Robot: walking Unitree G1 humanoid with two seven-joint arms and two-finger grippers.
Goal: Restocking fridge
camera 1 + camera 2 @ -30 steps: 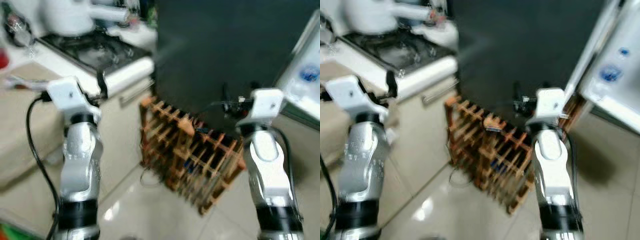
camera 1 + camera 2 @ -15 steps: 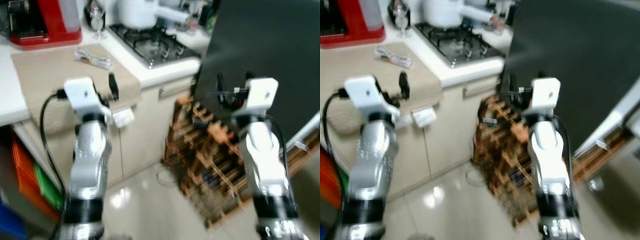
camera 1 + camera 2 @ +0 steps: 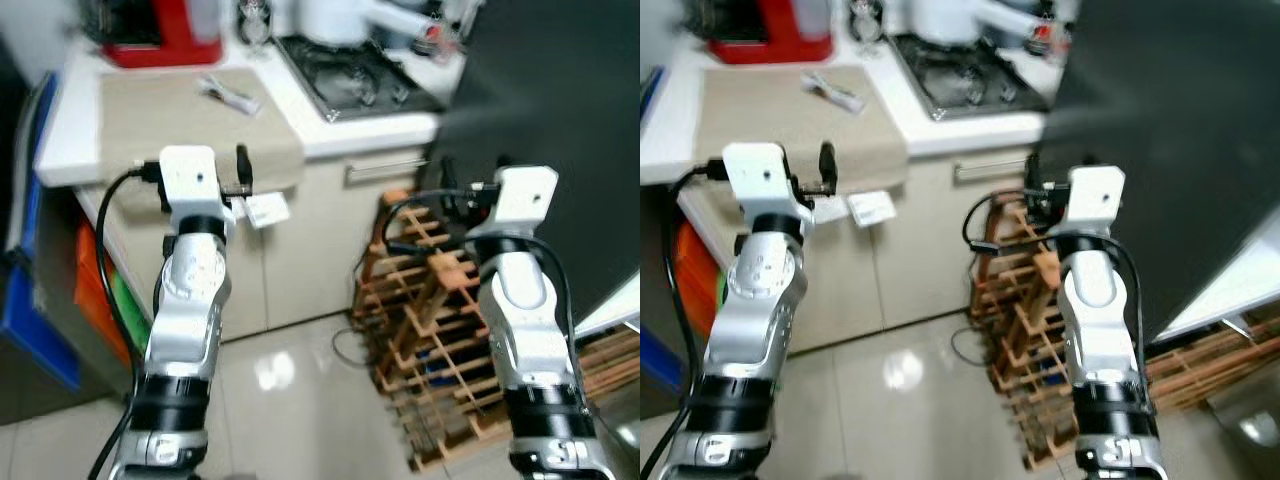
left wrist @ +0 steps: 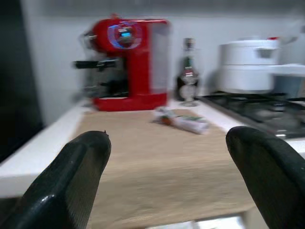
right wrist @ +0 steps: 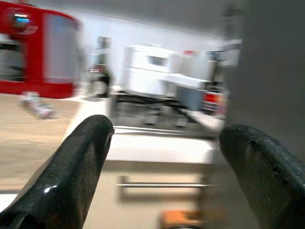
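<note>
The fridge (image 3: 560, 90) is the tall dark body at the right, beyond the counter's end. Both arms are raised in front of me. My left gripper (image 4: 171, 191) is open and empty, level with the counter's front edge and pointing over a beige mat (image 4: 157, 157). On that mat lies a small wrapped packet (image 4: 181, 121), well ahead of the fingers. My right gripper (image 5: 167, 176) is open and empty too, held in the air above the wooden wine rack (image 3: 430, 330), close to the fridge's dark side.
A red coffee machine (image 4: 126, 62), a glass bottle (image 4: 189, 67), a white pot (image 4: 248, 64) and a gas hob (image 3: 365, 80) line the counter. Coloured boards stand beside the counter at left. Glossy tiled floor (image 3: 290, 400) lies between the arms.
The whole view has swung left: the counter, mat and red coffee machine came into sight and the fridge slid to the right. Both arms keep the same raised pose.
</note>
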